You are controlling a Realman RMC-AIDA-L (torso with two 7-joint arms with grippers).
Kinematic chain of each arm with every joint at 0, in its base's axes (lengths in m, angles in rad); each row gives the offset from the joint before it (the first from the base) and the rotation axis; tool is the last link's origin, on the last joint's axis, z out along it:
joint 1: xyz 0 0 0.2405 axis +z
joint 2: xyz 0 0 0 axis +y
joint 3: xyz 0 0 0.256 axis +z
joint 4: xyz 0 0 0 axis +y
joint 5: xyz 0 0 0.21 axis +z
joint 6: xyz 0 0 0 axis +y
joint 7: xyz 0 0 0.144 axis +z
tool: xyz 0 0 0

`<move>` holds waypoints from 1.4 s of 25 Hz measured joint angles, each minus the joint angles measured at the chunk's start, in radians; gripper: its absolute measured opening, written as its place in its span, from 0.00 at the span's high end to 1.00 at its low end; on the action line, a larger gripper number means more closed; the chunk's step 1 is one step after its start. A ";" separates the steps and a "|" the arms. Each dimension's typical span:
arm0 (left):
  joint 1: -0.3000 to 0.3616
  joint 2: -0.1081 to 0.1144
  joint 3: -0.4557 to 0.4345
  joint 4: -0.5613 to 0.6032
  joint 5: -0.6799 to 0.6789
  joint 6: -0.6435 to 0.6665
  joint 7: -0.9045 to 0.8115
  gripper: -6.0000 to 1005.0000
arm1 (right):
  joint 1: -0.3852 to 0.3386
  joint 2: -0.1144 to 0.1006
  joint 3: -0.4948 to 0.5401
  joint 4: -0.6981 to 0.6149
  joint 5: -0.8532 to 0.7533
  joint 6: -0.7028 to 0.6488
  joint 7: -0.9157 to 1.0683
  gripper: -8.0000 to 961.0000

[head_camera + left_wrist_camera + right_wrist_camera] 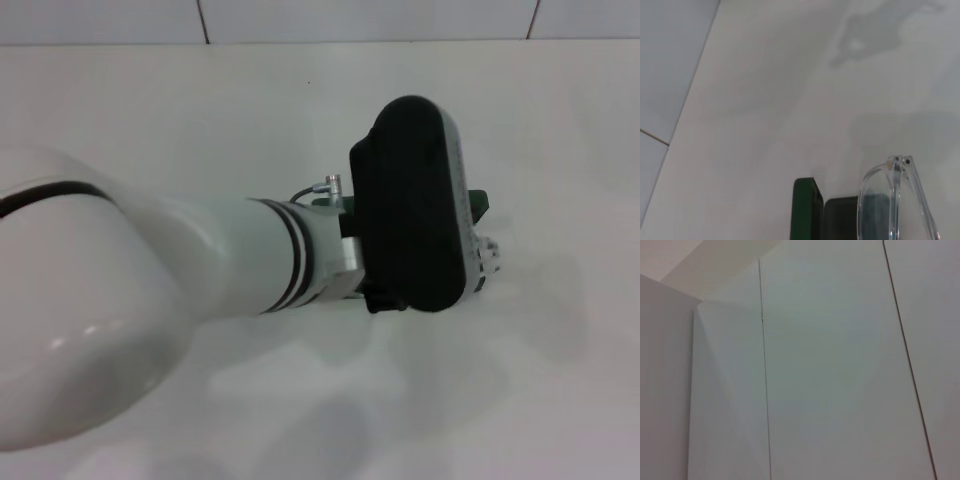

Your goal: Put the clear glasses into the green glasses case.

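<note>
The left gripper's fingers are hidden behind the wrist's black housing in the head view, so I cannot tell whether they are apart or together. In the left wrist view one pair of clear glasses hangs over the one green glasses case, which lies open with its dark lining showing; both are cut off by the frame edge. In the head view only a green corner shows at the housing's 3 o'clock. White tabletop surrounds them. The right gripper is out of sight.

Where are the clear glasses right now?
In the left wrist view, the clear glasses sit over the open green case on the white table.
</note>
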 joint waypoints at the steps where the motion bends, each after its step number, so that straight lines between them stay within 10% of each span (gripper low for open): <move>1: -0.015 0.000 0.000 -0.009 0.000 0.000 -0.023 0.85 | 0.000 -0.001 -0.001 0.005 0.000 0.000 -0.003 0.98; 35: -0.330 -0.004 0.034 -0.308 0.001 0.022 -0.186 0.85 | 0.016 -0.028 0.003 0.044 -0.053 0.021 -0.061 0.98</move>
